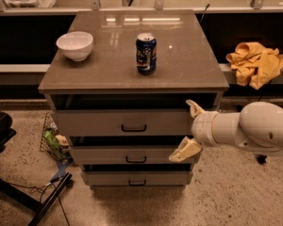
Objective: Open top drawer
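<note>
The top drawer (99, 123) is the widest and tallest of three grey-beige drawer fronts, with a small dark bar handle (134, 127) at its middle. It stands pulled out a little under the cabinet top, with a dark gap above it. My gripper (189, 130) is open at the drawer's right end, one cream finger up by the top right corner and the other lower, in front of the middle drawer (127, 155). It holds nothing. The white arm comes in from the right.
A white bowl (75, 45) and a blue soda can (145, 53) stand on the cabinet top (188, 65). A yellow cloth (255, 62) lies on the ledge at the right. The bottom drawer (137, 178) sits below. Bags and clutter (54, 142) and a dark chair base (19, 197) are on the floor at the left.
</note>
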Controlling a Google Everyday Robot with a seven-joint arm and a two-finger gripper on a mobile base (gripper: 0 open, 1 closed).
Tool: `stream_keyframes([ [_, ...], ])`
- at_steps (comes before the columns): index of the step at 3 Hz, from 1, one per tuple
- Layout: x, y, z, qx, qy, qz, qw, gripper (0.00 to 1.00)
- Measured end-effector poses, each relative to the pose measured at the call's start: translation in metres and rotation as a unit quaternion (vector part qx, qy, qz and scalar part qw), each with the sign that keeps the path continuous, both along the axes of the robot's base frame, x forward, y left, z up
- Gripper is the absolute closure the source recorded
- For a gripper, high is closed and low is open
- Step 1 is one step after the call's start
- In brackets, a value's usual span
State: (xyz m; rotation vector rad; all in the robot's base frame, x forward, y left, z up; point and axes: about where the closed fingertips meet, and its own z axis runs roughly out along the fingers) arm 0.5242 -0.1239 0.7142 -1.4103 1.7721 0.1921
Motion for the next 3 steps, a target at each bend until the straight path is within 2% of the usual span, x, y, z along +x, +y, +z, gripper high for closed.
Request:
stream_keyframes([
  [1,0.018,0.001,-0.001,-0.008,0.001,-0.003,1.0000,0.00],
  [3,0.044,0.007,-0.032,-0.007,0.033,-0.013,0.9993,0.00],
])
